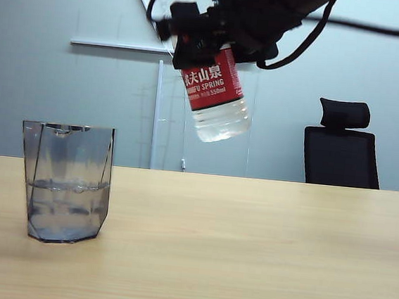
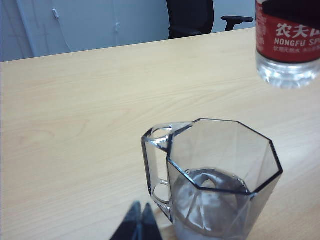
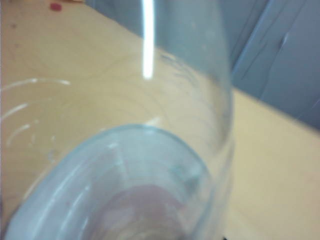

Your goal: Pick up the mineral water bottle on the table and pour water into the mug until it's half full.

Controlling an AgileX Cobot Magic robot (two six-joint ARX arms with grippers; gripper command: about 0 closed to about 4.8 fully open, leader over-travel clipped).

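Note:
The mug (image 1: 65, 182) stands on the left of the table (image 1: 247, 246), with water (image 1: 65, 211) up to about half its height. The left wrist view shows the mug (image 2: 220, 170) with a handle on its side. My left gripper (image 2: 141, 212) is shut and empty, low over the table just beside that handle. High above the table, right of the mug, my right gripper (image 1: 210, 34) is shut on the mineral water bottle (image 1: 215, 94). The bottle hangs tilted, base down, with water in its bottom. In the right wrist view the clear bottle (image 3: 150, 175) fills the picture and hides the fingers.
A black office chair (image 1: 341, 145) stands behind the table at the right, with a grey wall and a whiteboard behind. Black cables (image 1: 367, 26) run from the right arm. A small red spot (image 3: 55, 6) lies far off on the tabletop.

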